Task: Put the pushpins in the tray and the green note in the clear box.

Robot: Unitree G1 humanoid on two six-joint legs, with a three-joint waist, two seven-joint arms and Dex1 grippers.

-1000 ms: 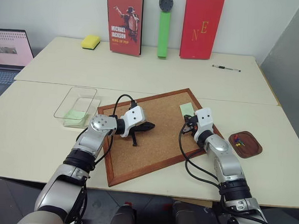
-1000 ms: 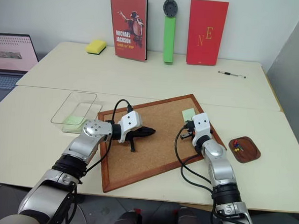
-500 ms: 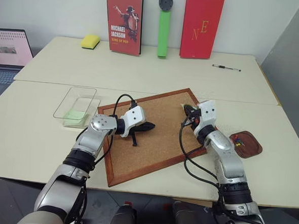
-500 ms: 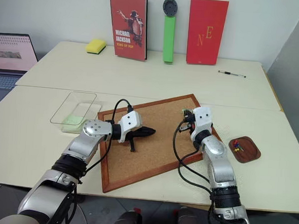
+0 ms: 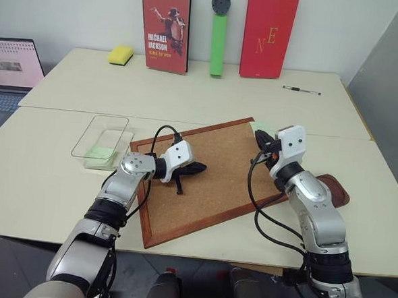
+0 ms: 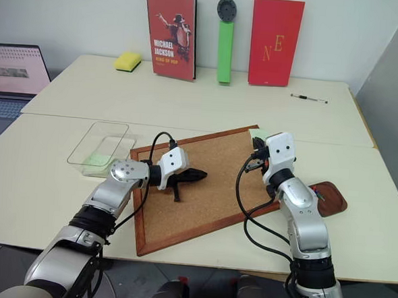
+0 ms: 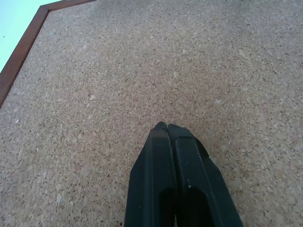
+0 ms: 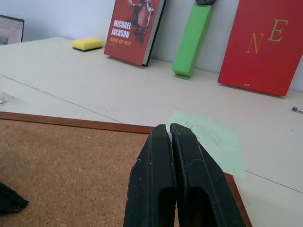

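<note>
the left gripper [image 7: 166,126] rises with its two black fingers [image 7: 154,179] pressed together, no gap between them right up to the tips. beneath and all around it lies the cork board [image 7: 199,61], a speckled tan surface, and the fingertips sit low over it, though whether they touch it cannot be told. the board's red-brown wood frame [image 7: 21,52] runs along one corner, and past that frame a pale strip of table [image 7: 14,14] shows.
</note>
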